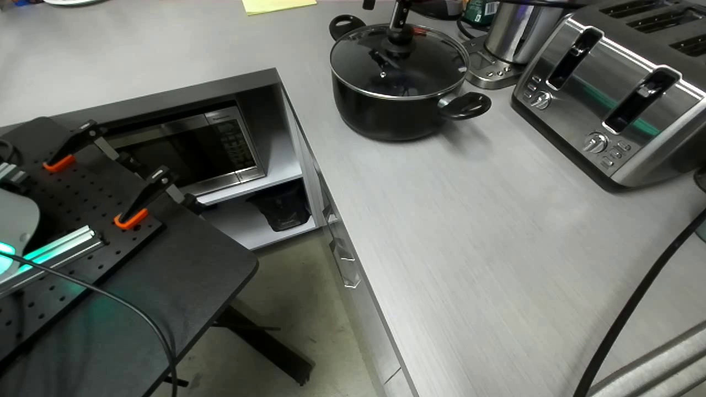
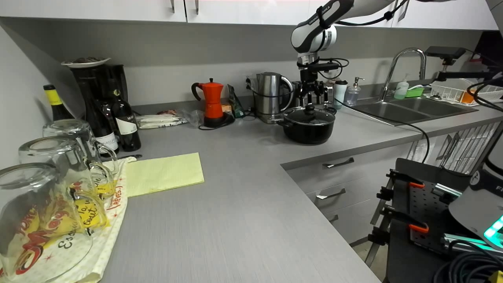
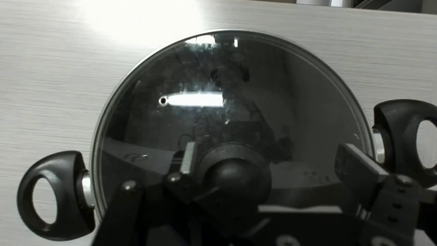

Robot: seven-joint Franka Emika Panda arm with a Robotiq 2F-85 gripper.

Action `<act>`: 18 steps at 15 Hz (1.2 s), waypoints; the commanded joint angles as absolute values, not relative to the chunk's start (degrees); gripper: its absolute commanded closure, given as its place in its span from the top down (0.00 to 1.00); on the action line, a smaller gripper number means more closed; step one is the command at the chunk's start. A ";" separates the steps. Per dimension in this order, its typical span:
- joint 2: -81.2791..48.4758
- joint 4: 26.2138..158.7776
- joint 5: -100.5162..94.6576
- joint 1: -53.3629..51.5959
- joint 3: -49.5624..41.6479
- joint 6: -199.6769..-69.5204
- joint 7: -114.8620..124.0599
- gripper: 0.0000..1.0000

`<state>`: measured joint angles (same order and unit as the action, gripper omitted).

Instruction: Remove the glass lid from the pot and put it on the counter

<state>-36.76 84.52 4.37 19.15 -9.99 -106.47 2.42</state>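
Note:
The glass lid (image 1: 358, 66) sits on the black pot (image 1: 386, 118), its rim flush with the pot's edge. The lid also shows in the wrist view (image 3: 266, 78), with its round black knob (image 3: 235, 177) below the middle. The pot stands on the light-grey counter (image 1: 469, 237), and also shows in an exterior view (image 2: 310, 133). My gripper (image 3: 271, 159) is open above the lid and points down, its fingers on either side of the knob. The knob is much closer to the left finger in the wrist view; contact with it cannot be told. The gripper body hides the knob's lower part.
A steel toaster (image 1: 606, 105) and a steel kettle (image 2: 269, 94) stand close to the pot. A red moka pot (image 2: 213, 100), a yellow cloth (image 2: 165, 173) and glass mugs (image 2: 59, 169) lie farther along. The counter's edge runs close to the pot. A black folding table (image 1: 204, 270) stands across the gap.

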 commanded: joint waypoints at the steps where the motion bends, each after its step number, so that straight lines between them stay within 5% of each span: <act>1: -40.34 79.29 5.81 19.61 -10.46 -103.54 5.04 1.00; 12: -44.04 74.65 5.96 20.69 -11.09 -101.30 9.55 1.00; 13: -44.15 74.40 5.90 20.75 -11.08 -101.15 9.69 0.81; 18: -44.38 73.72 5.77 20.78 -11.00 -100.77 9.91 0.44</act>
<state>-43.03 76.60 4.37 20.64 -10.76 -102.97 9.07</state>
